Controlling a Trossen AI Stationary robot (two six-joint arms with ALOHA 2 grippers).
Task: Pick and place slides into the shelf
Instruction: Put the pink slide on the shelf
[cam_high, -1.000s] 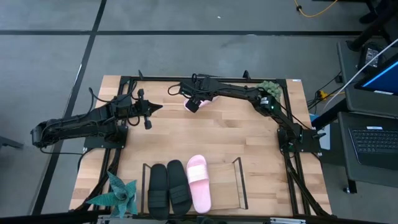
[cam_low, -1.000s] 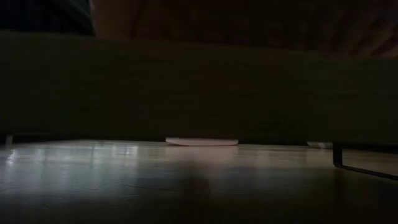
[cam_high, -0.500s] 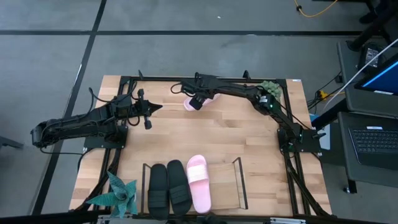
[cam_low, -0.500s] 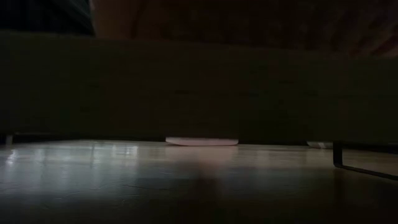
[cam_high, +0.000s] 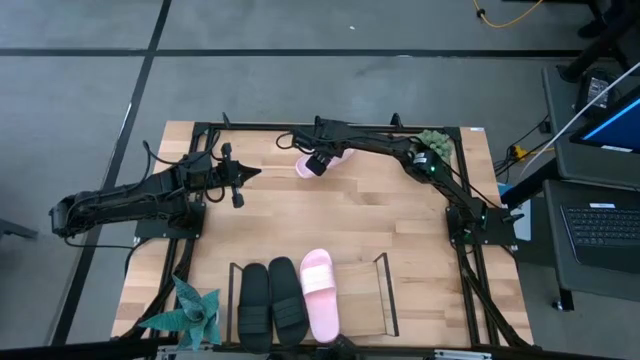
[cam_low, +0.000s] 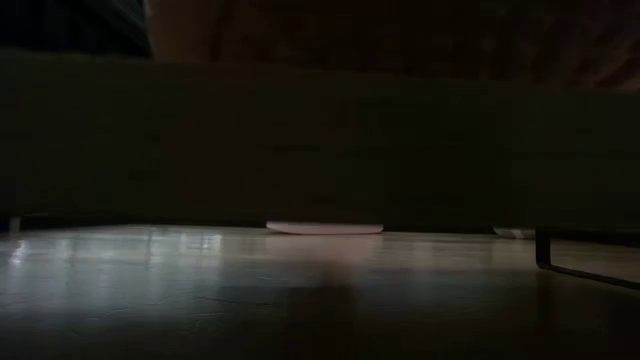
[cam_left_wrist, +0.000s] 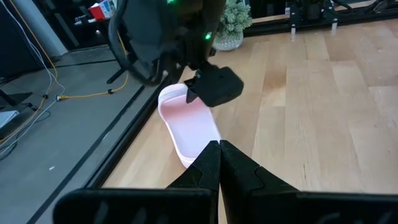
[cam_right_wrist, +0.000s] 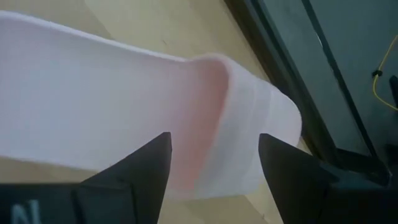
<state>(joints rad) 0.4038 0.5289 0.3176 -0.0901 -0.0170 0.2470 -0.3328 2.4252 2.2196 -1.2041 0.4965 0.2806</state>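
Observation:
One pale pink slide lies flat on its sole at the table's far edge, also seen in the left wrist view. My right gripper is open right above it. Its two fingers stand on either side of the slide's broad strap, and I cannot tell whether they touch. The shelf stands at the near edge and holds two black slides and the other pink slide side by side. My left gripper is shut and hovers over the table's left part.
A black frame runs around the table. One green plant stands at the near left corner, and a small potted one at the far right. The shelf's right quarter and the table's middle are bare wood.
My right gripper has moved a little toward the far edge and now sits over the middle of the pink slide. The slide has stayed where it was.

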